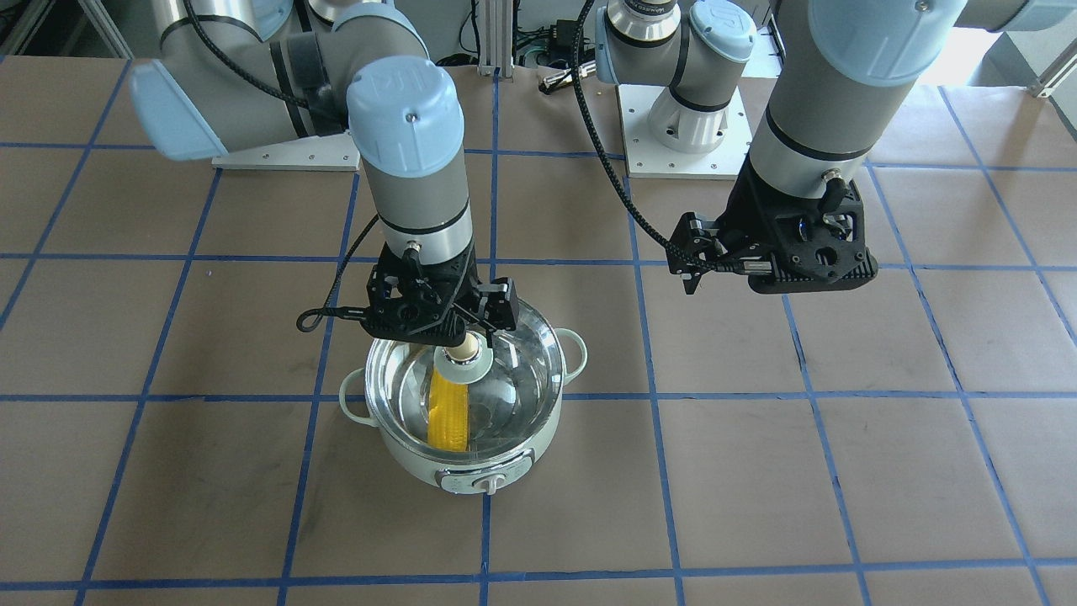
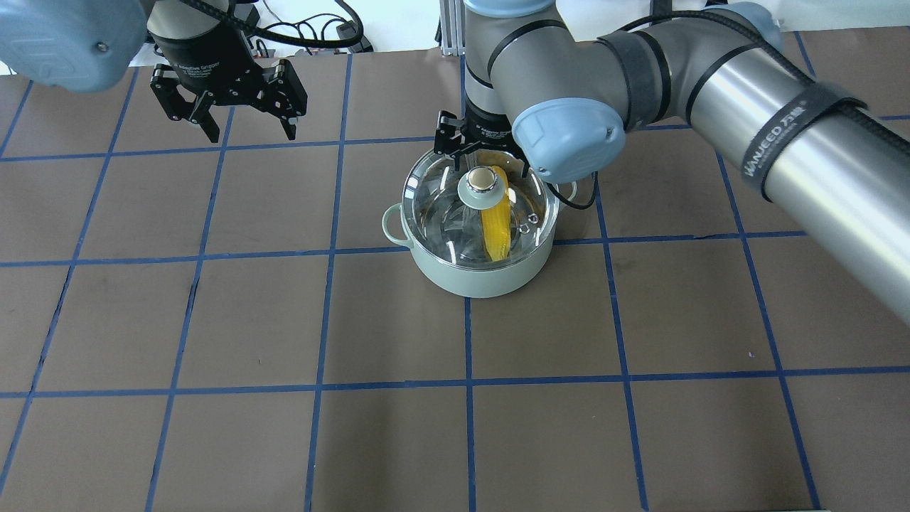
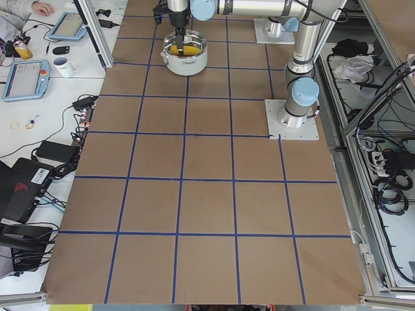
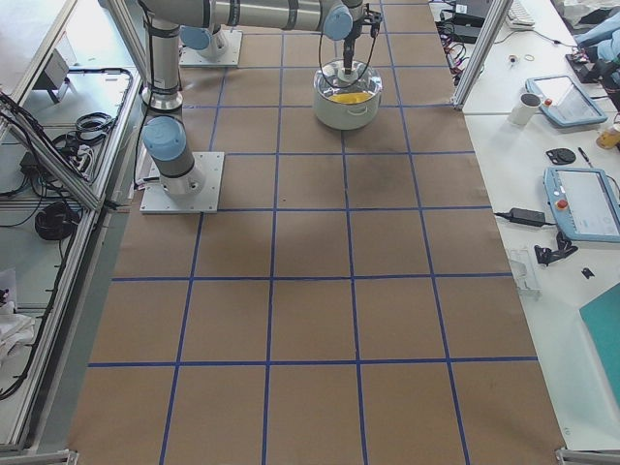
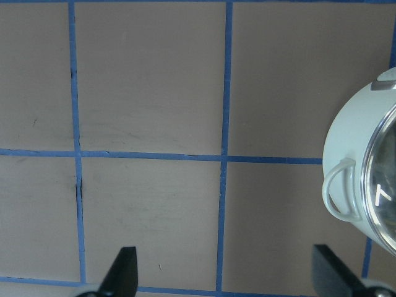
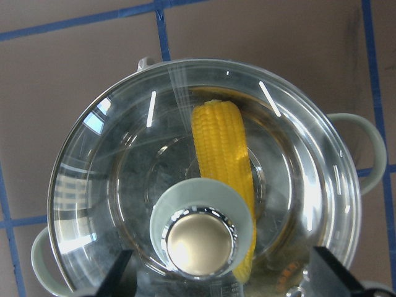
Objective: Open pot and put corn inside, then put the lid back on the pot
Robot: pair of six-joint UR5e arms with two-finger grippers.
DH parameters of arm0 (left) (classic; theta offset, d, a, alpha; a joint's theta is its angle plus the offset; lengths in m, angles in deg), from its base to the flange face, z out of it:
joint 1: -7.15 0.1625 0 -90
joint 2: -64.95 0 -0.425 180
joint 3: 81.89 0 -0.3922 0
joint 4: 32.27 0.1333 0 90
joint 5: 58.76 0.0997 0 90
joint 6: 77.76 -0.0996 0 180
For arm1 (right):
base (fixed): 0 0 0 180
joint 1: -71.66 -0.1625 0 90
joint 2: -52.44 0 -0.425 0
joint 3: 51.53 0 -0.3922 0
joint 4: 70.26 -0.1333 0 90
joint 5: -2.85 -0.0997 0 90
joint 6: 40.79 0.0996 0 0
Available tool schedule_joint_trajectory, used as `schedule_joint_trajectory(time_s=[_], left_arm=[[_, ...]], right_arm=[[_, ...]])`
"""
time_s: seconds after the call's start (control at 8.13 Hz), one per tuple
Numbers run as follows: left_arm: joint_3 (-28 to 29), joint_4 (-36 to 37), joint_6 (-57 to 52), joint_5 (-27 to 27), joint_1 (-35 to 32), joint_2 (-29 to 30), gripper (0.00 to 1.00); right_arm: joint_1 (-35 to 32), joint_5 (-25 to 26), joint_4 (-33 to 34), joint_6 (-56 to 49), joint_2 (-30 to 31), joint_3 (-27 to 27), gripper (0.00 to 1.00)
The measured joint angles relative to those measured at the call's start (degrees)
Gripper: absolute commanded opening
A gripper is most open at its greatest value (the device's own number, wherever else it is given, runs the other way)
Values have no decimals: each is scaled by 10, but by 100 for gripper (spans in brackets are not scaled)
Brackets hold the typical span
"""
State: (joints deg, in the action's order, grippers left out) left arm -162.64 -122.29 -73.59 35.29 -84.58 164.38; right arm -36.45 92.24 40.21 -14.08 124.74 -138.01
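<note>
The mint-green pot stands on the table, dial toward the front-facing camera. The yellow corn lies inside it, seen through the glass in the overhead view and the right wrist view. The clear glass lid rests on the pot's rim, its beige knob on top. My right gripper is open just above the knob, its fingers wide apart on either side. My left gripper is open and empty, hovering off to the pot's side.
The brown table with blue tape grid holds only the pot. The pot's loop handle shows at the right edge of the left wrist view. Operator desks with tablets lie beyond the table's far edge.
</note>
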Motion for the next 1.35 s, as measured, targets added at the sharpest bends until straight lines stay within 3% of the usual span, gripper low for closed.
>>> schedule_joint_trajectory(time_s=[0.49, 0.74, 1.35], left_arm=[[0, 10, 1, -10, -5, -23, 100], [-1, 10, 1, -10, -6, -30, 100], [-2, 9, 1, -6, -6, -28, 100]], right_arm=[[89, -18, -97, -87, 124, 0, 100], [122, -29, -121, -124, 146, 0, 100], [131, 1, -175, -173, 162, -2, 100]])
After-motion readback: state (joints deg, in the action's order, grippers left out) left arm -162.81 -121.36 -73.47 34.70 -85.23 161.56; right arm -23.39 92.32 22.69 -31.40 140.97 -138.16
